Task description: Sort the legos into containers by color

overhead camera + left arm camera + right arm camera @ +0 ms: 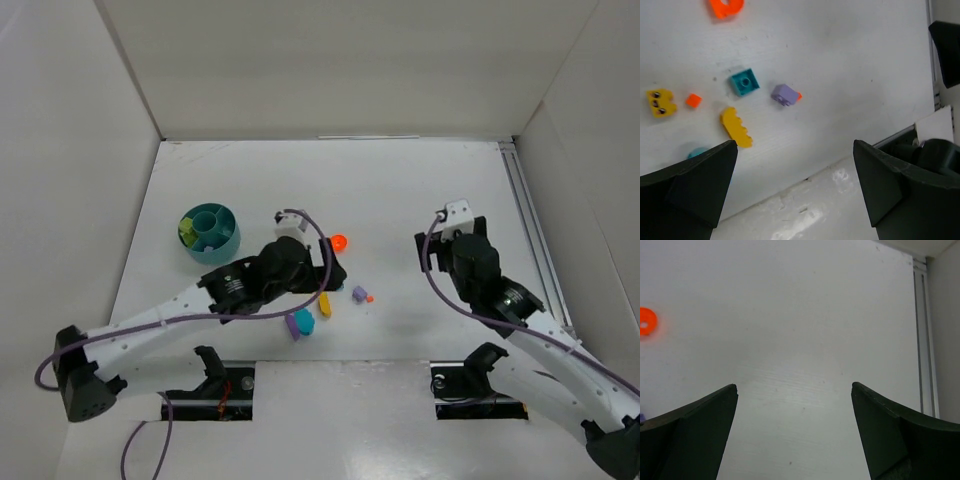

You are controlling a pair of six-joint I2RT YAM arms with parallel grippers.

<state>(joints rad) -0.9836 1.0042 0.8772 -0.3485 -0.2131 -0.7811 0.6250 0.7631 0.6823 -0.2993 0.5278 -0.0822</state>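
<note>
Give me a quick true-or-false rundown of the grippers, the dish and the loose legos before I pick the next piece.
1. The left gripper and the right gripper are both open and hold nothing. True.
2. The teal dish has no pieces in it. False: a lime green piece sits in one of its outer compartments.
3. The orange round piece lies inside the dish. False: it lies on the table, off to the right of the dish.
4. The teal square block and the purple block lie side by side without touching. True.
</note>
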